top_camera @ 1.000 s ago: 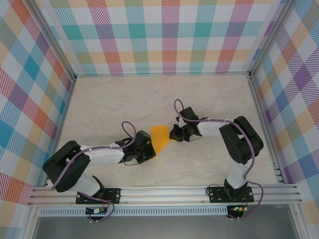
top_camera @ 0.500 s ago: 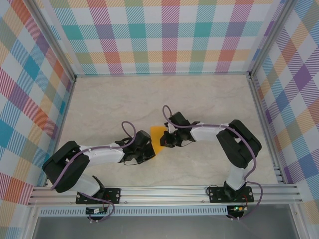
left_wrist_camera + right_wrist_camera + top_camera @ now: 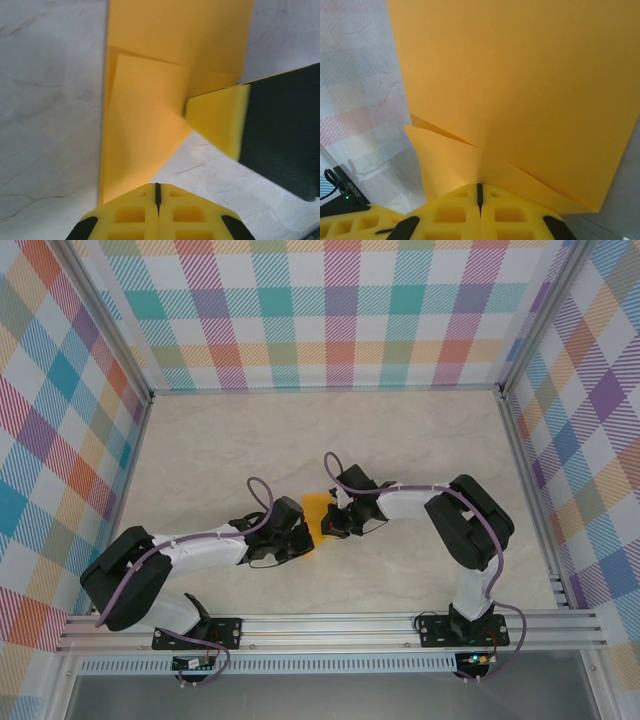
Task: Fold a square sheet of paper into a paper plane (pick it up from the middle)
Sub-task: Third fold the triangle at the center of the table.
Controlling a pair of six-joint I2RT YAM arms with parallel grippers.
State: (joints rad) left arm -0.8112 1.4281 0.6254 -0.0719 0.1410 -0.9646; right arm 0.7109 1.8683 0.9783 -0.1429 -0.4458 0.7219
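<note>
The left tool (image 3: 157, 196) is pinched shut on one edge of the orange paper (image 3: 317, 508), and the right tool (image 3: 480, 192) is shut on the opposite side, in the middle of the worktop (image 3: 220, 445). Folding looks to be the step in hand. Next, the flap needs carrying over and pressing flat without tearing.

left hand (image 3: 157, 187), right hand (image 3: 479, 187), both closed

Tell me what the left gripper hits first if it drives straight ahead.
The square sheet of paper: the left gripper is shut, tips at its near edge, so it would probably push or ride over the folded sheet. A finger of the right gripper sits right of that line, likely missed.
</note>
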